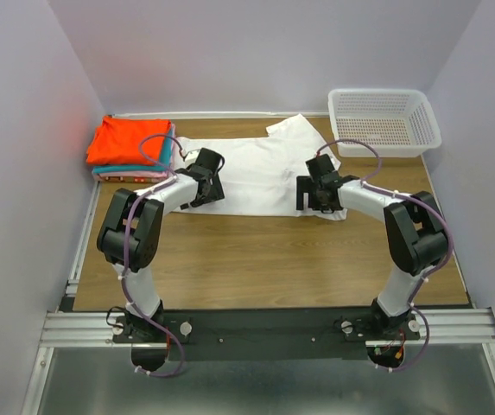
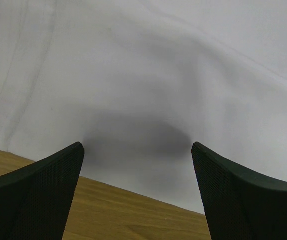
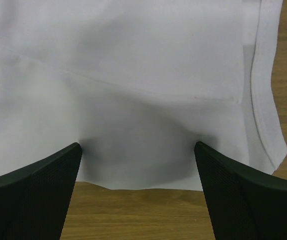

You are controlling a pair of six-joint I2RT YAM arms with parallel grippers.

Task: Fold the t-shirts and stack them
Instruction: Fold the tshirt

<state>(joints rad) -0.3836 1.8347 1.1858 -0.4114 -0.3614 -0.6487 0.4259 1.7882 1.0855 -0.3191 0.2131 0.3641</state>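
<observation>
A plain white t-shirt (image 1: pixel 260 169) lies spread flat on the wooden table, one sleeve toward the back. Its near edge shows in both wrist views, white t-shirt (image 2: pixel 148 85) and white t-shirt (image 3: pixel 133 75). My left gripper (image 1: pixel 202 192) hangs over the shirt's left near edge, jaws wide open, nothing between them (image 2: pixel 138 150). Over the shirt's right near corner my right gripper (image 1: pixel 314 197) also stands open and empty (image 3: pixel 138 150). A stack of folded t-shirts (image 1: pixel 130 149), orange-red on top with teal and pink below, sits at the back left.
A white mesh basket (image 1: pixel 385 121) stands at the back right corner. Walls close in the table on the left, back and right. Bare wood (image 1: pixel 256 259) lies between the shirt and the arm bases.
</observation>
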